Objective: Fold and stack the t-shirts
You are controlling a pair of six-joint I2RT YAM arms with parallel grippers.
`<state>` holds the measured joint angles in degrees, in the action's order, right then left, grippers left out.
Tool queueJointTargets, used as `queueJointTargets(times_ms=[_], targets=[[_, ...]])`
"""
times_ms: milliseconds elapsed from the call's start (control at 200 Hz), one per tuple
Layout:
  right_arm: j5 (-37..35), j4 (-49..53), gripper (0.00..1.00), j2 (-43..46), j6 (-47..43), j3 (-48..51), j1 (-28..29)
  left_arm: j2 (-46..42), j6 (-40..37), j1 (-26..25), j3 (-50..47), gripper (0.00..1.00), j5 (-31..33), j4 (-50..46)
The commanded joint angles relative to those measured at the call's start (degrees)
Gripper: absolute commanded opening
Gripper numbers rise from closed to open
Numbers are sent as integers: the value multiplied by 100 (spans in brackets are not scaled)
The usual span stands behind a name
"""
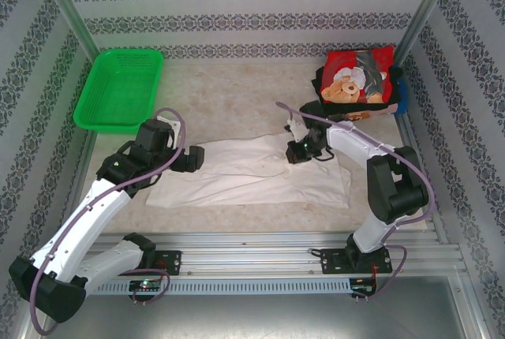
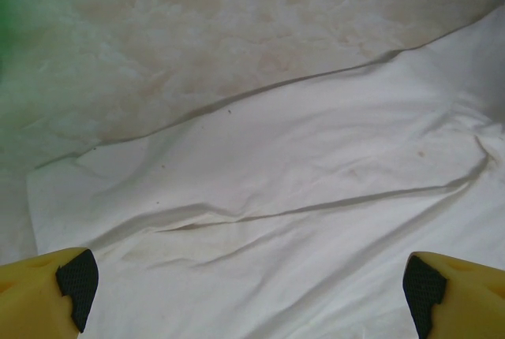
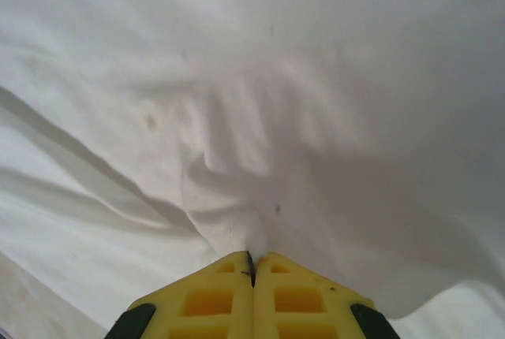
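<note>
A large white t-shirt point(image 1: 252, 173) lies spread across the middle of the table. My right gripper point(image 3: 252, 256) is shut on a pinched fold of this white cloth point(image 3: 237, 197) near the shirt's upper right part point(image 1: 300, 150). Over the shirt's left end my left gripper point(image 1: 193, 158) stands open, its yellow fingers point(image 2: 47, 292) wide apart above the wrinkled cloth point(image 2: 300, 197) and nothing between them. At the back right sits a stack of folded t-shirts, with the red teddy-bear one point(image 1: 359, 75) on top, black point(image 1: 319, 87) and blue point(image 1: 401, 94) edges showing under it.
A green mesh basket point(image 1: 118, 91) stands at the back left. The patterned walls and metal posts point(image 1: 67, 8) close in the table. A metal rail point(image 1: 260, 240) runs along the near edge by the arm bases.
</note>
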<state>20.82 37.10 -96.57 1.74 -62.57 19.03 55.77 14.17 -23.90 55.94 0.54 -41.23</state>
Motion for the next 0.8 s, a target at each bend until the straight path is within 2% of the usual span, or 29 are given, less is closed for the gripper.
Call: queueJointTargets(times_ms=[0,280,320,375,455,649,794], targets=[[-272,-65,1,172,236,392,45,52,129,35,-228,100,99,394],[-738,245,3,63,345,490,188,345,243,111,-505,100,146,612],[-748,229,8,51,408,552,198,414,243,118,-505,100,149,637],[-703,185,21,51,473,613,222,533,250,131,-523,100,133,716],[-663,142,30,122,595,637,260,759,291,167,-496,100,88,829],[-598,-50,46,909,1081,693,-47,1438,449,247,-202,100,-61,1058],[-814,58,55,1256,1687,595,-682,1989,507,274,-38,100,-182,1317]])
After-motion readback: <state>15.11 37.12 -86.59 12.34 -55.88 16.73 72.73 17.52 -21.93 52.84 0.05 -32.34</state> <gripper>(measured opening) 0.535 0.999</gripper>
